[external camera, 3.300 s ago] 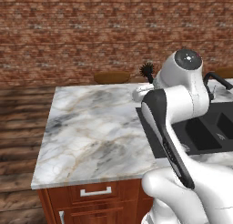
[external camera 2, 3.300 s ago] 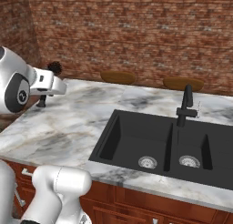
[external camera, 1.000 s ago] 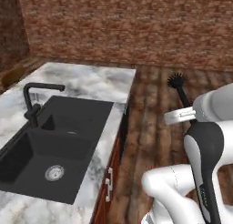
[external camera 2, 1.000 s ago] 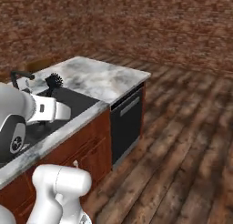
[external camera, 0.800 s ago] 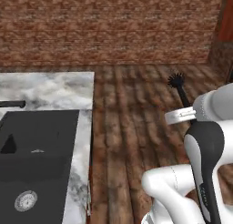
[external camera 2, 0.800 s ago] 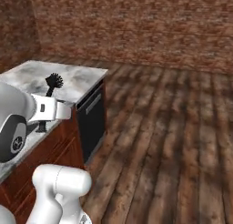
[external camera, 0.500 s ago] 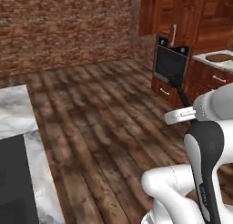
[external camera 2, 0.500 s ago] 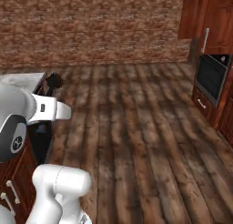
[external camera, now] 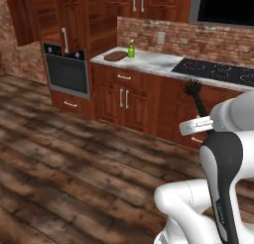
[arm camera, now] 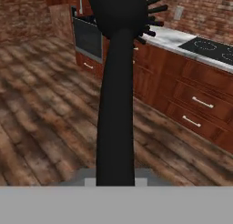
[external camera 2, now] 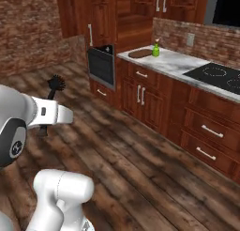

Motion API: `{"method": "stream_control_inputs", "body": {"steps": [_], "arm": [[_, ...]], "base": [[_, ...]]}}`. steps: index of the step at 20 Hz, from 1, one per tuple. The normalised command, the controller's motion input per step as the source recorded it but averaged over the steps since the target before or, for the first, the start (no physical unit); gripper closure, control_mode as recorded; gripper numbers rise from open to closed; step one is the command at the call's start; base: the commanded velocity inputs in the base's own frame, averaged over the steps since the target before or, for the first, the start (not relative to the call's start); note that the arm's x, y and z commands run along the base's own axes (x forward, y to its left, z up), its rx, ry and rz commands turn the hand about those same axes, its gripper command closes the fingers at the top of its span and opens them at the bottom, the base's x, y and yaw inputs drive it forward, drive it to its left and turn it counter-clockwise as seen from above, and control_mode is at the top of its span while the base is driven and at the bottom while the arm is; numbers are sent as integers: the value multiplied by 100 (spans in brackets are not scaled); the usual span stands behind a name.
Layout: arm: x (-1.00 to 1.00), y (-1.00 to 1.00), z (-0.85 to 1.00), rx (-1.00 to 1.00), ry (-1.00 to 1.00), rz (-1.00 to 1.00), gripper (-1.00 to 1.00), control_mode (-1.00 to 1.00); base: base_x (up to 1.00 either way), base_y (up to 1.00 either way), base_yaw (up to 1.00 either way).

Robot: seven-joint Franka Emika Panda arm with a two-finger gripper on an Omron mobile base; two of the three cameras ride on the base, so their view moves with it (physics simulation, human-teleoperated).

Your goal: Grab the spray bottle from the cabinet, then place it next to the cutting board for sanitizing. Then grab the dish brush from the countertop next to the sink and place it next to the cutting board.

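Dish brush (external camera: 194,94) rides upright in our gripper (arm camera: 115,180), bristle head up, well above wooden floor. Risk, we judge: thin handle slips or swings during drive; brush knocks spray bottle (external camera: 131,50) when set by cutting board (external camera: 115,55) on far countertop (external camera: 158,62). Fingers nearly closed, clamping handle's lower end.

A home kitchen, rendered: reddish-brown wooden base cabinets (external camera: 129,96) with metal bar handles run under a marble worktop (external camera: 158,64). A black built-in oven (external camera: 66,72) sits in a tall wooden unit, and a black cooktop (external camera: 216,71) is set into the slab. A red brick backsplash (external camera: 188,39), wall cabinets (external camera 2: 161,2) and dark plank flooring (external camera 2: 154,169) complete it.
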Motion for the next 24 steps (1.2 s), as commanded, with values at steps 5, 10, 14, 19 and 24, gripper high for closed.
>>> {"method": "stream_control_inputs", "body": {"steps": [5, 10, 14, 19, 24], "arm": [[0, 0, 0, 0, 0, 0, 100, 100], [0, 0, 0, 0, 0, 0, 100, 100], [0, 0, 0, 0, 0, 0, 100, 100], [0, 0, 0, 0, 0, 0, 100, 100], [0, 0, 0, 0, 0, 0, 100, 100]], "base": [[95, 29, -40], [100, 92, -28], [100, 100, -27], [100, 83, -26], [100, 34, -23]]}}
